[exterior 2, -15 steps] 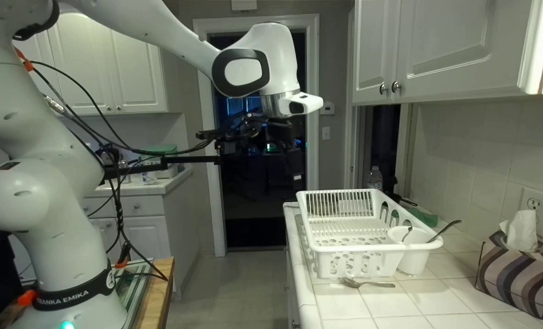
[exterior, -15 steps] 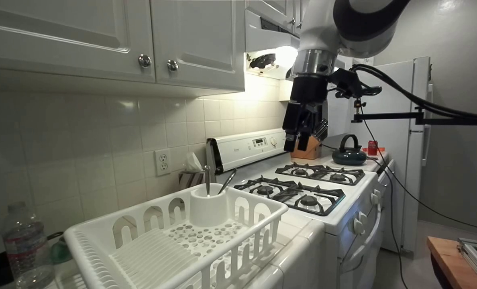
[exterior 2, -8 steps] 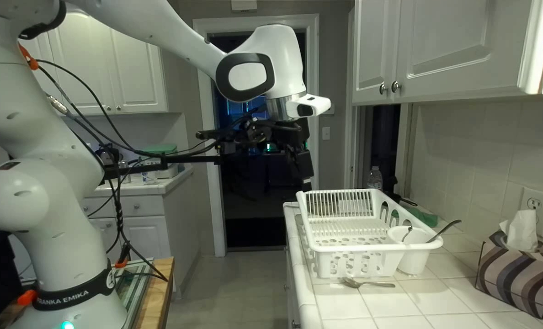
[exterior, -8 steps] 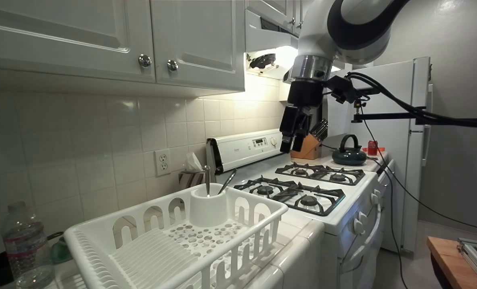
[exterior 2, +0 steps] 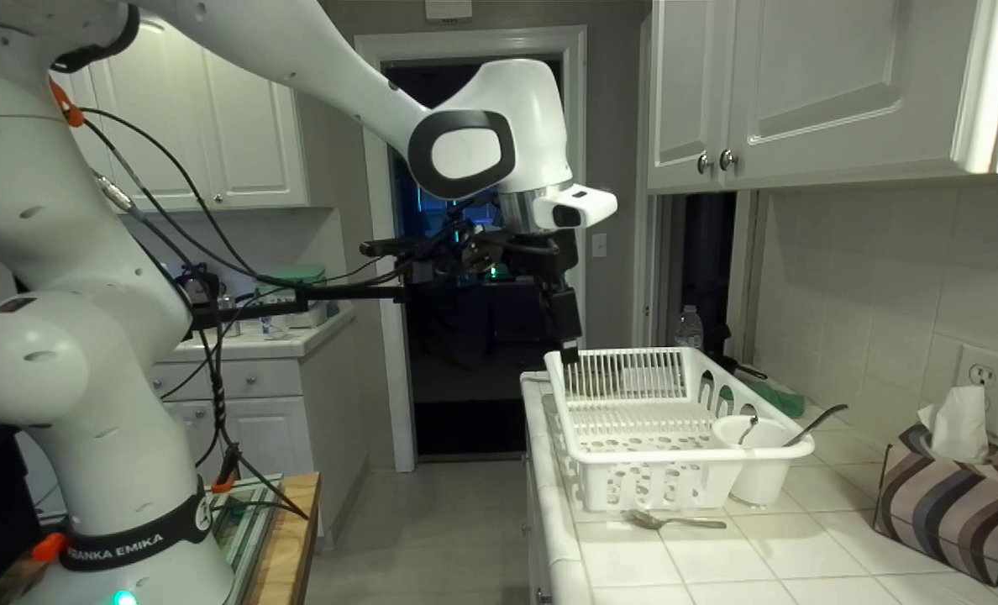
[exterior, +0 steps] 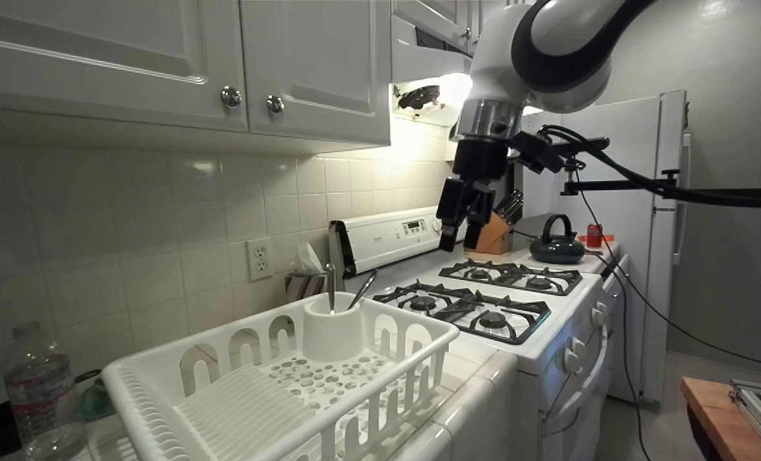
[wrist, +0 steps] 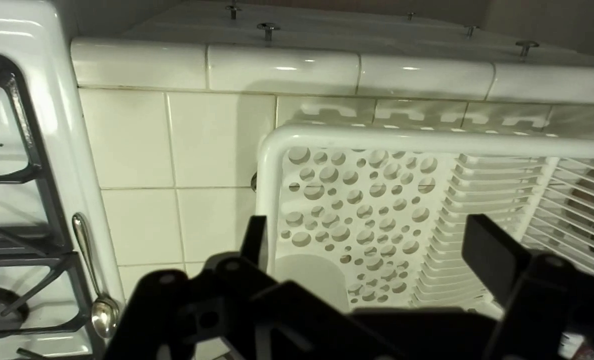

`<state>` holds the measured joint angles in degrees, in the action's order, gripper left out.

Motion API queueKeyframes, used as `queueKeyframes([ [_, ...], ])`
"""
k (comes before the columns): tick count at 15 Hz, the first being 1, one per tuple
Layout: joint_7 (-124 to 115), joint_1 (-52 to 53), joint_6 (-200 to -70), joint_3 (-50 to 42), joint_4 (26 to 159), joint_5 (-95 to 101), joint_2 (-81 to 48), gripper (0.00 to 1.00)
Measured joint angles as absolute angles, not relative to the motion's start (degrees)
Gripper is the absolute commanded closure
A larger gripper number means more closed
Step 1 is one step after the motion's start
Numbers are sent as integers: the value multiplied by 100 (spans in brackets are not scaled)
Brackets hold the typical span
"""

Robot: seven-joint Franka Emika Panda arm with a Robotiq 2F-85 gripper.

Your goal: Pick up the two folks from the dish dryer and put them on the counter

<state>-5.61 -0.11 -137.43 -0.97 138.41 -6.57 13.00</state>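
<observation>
The white dish dryer (exterior: 380, 390) stands on the tiled counter (exterior 2: 625, 555). Its white cutlery cup (exterior: 332, 336) holds two metal utensils, one upright (exterior: 331, 288) and one leaning (exterior: 362, 289); their lower ends are hidden, so I cannot tell if they are forks. They also show in an exterior view, one inside the cup (exterior 2: 748, 430), one leaning over its rim (exterior 2: 818, 424). My gripper (wrist: 369, 242) is open and empty above the rack, pointing down. In the wrist view the cup (wrist: 312, 277) is partly hidden behind the gripper, and its utensils do not show.
A metal utensil (exterior 2: 675, 522) lies on the counter beside the rack. A spoon (wrist: 94, 280) lies along the stove edge (wrist: 77, 150). A tissue box (exterior 2: 953, 504) stands near the wall. A bottle (exterior: 41, 390) stands beyond the rack. Cabinets (exterior: 316, 70) hang above.
The arm has moved lower and towards the dish dryer: leftward and down in an exterior view, rightward and down in an exterior view. The rack and utensils have not moved.
</observation>
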Motion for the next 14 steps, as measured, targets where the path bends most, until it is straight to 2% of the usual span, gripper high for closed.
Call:
queueKeyframes([
  [8, -636, -23, -14807, -80, 13213, -407, 111, 0],
  [14, 145, -141, -15410, -164, 12729, -416, -486, 0],
])
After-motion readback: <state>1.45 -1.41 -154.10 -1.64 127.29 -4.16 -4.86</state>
